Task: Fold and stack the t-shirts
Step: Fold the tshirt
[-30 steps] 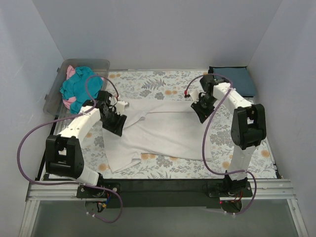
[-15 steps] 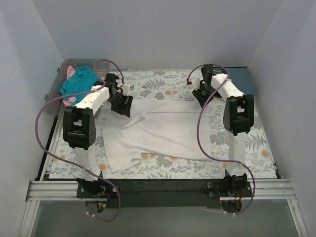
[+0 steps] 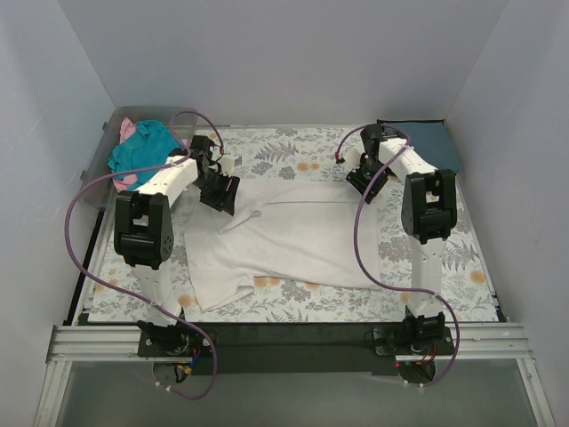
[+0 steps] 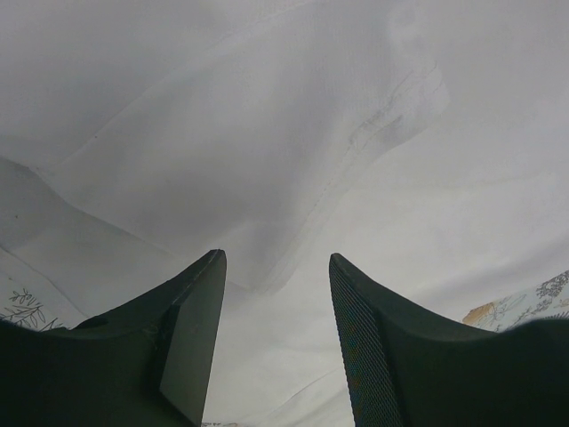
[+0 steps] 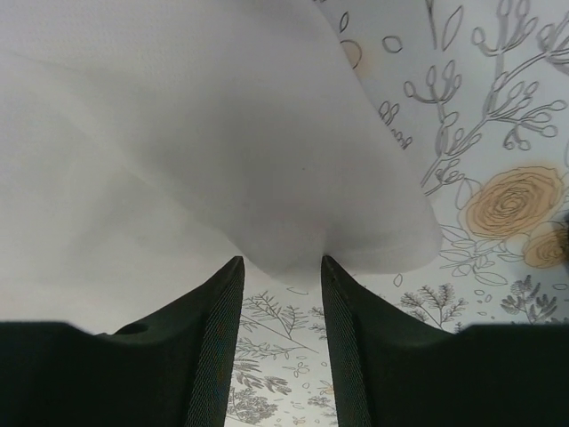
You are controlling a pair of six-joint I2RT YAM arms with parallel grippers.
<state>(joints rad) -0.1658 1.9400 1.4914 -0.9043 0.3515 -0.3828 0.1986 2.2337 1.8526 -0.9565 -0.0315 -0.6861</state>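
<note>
Top and wrist views. Nearest the arm bases, a white cloth t-shirt point(image 3: 293, 240) lies spread, wrinkled and only partly folded, across the middle of the floral-patterned table cover point(image 3: 293, 156). One sleeve reaches toward the near left edge. At the shirt's far left corner the left gripper point(image 3: 220, 193) hangs over the cloth. Its dark fingers point(image 4: 191, 338) stand apart with nothing between them, above a stitched seam. At the far right corner the right gripper point(image 3: 363, 181) also has its jaws apart. A rounded edge of the white shirt lies just beyond its fingertips, and bare table cover shows in the gap. Whether the tips touch the cloth cannot be told. In the far left corner, a translucent grey plastic bin point(image 3: 169, 110) holds a crumpled bright teal t-shirt point(image 3: 142, 151) with a pink t-shirt point(image 3: 127, 131) beneath and behind it. In the far right corner lies a folded dark slate-blue t-shirt point(image 3: 440, 147).
</note>
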